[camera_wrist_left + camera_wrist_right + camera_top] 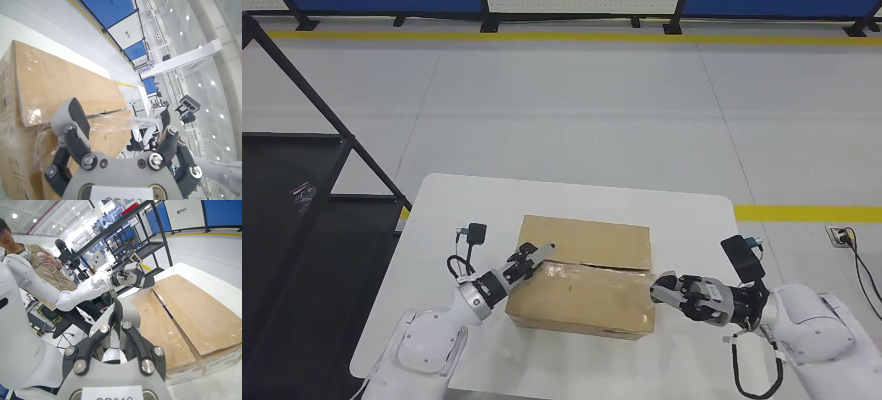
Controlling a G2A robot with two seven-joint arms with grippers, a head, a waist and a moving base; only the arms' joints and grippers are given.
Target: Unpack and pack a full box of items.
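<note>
A brown cardboard box lies on the white table, both top flaps down and a seam running along its length. My left gripper is open at the box's left end, over the seam. In the left wrist view a strip of clear tape stretches from the seam across the left gripper to its far fingertip. My right gripper is shut just off the box's right end, level with the top edge. The right wrist view shows the box beyond the right gripper, and the left gripper at the far end.
A black metal rack stands off the table's left side. Bare table lies behind and to the right of the box. A yellow line crosses the floor beyond the table.
</note>
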